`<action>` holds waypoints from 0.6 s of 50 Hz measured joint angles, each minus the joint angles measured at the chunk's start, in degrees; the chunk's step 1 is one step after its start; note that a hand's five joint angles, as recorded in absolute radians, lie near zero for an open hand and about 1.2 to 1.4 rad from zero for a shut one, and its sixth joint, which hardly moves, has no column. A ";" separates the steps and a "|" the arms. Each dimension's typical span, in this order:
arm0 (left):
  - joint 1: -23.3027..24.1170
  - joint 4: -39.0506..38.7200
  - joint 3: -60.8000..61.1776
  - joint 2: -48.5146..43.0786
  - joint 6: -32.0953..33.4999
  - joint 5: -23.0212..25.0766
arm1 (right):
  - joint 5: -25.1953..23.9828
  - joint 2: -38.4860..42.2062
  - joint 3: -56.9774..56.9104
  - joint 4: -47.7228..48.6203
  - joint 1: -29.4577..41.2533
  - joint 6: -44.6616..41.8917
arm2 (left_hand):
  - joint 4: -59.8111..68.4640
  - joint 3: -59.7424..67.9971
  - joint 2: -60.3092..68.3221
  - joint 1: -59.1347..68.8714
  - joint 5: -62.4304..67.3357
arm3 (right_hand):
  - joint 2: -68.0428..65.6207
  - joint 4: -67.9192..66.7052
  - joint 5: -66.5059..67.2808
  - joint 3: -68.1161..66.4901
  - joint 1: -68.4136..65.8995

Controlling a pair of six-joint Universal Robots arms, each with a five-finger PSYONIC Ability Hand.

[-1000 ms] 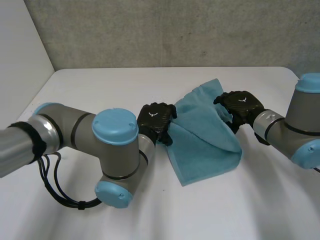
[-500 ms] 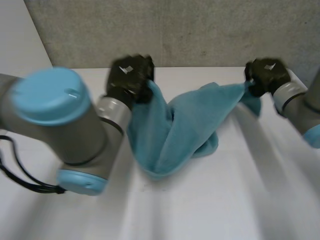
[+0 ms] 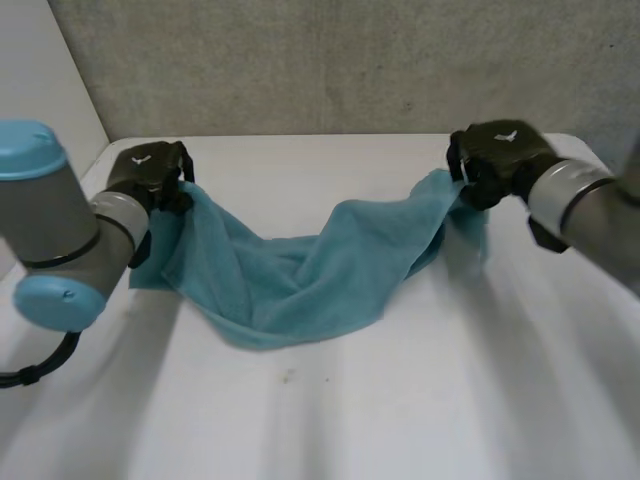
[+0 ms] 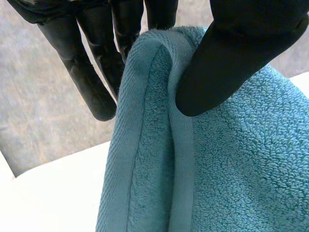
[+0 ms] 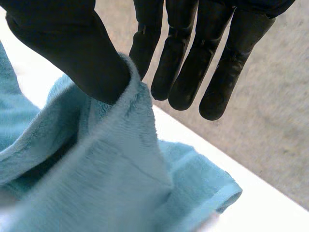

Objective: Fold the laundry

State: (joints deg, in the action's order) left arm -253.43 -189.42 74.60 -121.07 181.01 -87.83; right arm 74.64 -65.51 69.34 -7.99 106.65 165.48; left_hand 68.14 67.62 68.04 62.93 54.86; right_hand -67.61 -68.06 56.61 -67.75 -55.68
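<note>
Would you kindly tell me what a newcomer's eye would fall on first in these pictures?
A teal towel hangs like a hammock over the white table, its middle sagging down to the tabletop. The black left hand pinches one end at the table's left side, and the black right hand pinches the other end at its right.

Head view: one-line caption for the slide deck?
Left hand and right hand each pinch an end of the teal towel, held apart so its middle sags to the white table.
</note>
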 measured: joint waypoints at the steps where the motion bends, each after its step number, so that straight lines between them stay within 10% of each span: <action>1: 0.00 -0.18 -1.17 -1.47 0.07 -0.05 | 0.94 0.91 -0.28 0.47 0.37 -0.05 | -2.81 -2.40 -2.59 -0.69 -1.33 | 0.00 0.00 0.00 0.00 0.00; 12: 0.49 -2.17 -6.23 -7.61 3.45 -0.89 | 12.76 7.27 -3.36 6.89 1.23 -1.13 | -53.23 -52.15 -52.79 -48.72 -50.25 | 0.00 0.00 0.10 -0.01 0.00; 24: 0.95 -2.03 14.87 11.64 5.78 -0.04 | 12.89 8.36 -2.61 8.12 0.66 -1.18 | -54.26 -53.25 -53.94 -48.83 -51.17 | 0.00 -0.01 0.10 -0.01 0.00; 30: 0.71 -2.00 27.62 20.24 8.49 3.26 | 12.58 8.67 -2.22 8.02 0.65 -1.19 | -36.15 -35.82 -35.96 -29.41 -32.88 | 0.00 -0.01 0.12 -0.02 0.00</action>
State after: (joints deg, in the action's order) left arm -252.72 -191.43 102.22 -100.83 189.51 -84.56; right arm 87.22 -56.83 67.12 0.02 107.30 164.29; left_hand 31.99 31.80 32.08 33.52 21.98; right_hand -67.61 -68.07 56.73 -67.76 -55.68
